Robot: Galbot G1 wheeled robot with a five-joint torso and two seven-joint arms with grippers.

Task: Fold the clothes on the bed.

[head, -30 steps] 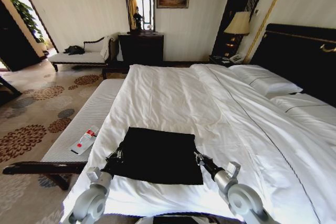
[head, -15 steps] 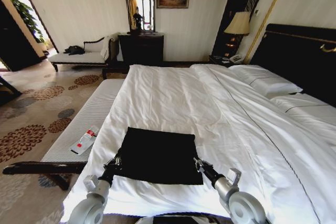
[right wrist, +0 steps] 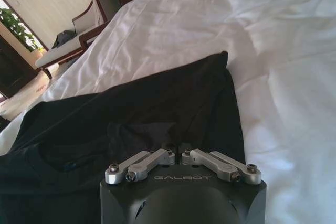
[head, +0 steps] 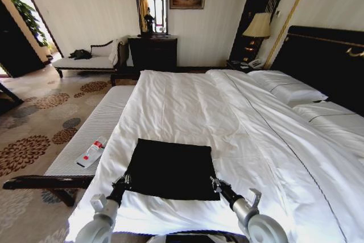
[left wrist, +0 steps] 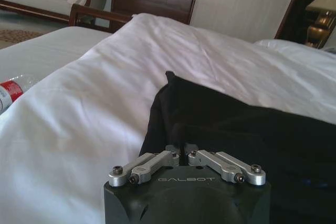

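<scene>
The black T-shirt [head: 169, 169], folded into a flat rectangle, lies on the white bed [head: 239, 135] with its near corners at the closed tips of the left claw [head: 120, 182] and right claw [head: 216, 184].

The left hand [left wrist: 180, 151], fingers together, pinches the black T-shirt's [left wrist: 236, 129] edge on the bed [left wrist: 94, 114].
</scene>
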